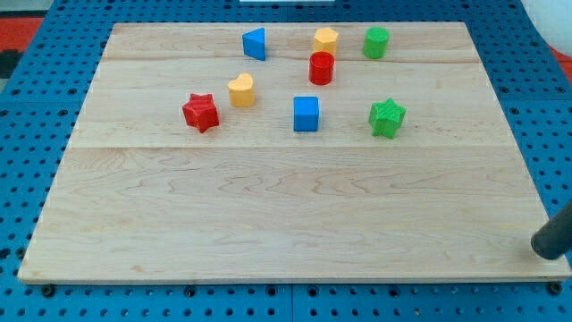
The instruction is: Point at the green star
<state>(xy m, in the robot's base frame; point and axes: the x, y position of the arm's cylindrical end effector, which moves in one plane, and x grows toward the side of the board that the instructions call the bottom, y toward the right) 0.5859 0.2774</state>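
The green star (pixel 387 117) lies on the wooden board (pixel 268 206), right of centre in the upper half. My tip (pixel 542 252) shows at the view's bottom right edge, just inside the board's bottom right corner, as a dark rod end. It is far below and to the right of the green star, touching no block.
A blue cube (pixel 306 114) lies left of the star. A red star (pixel 201 112) and a yellow heart (pixel 240 89) lie further left. Near the top are a blue triangle (pixel 255 43), a yellow hexagon (pixel 325 39), a red cylinder (pixel 321 68) and a green cylinder (pixel 376 42).
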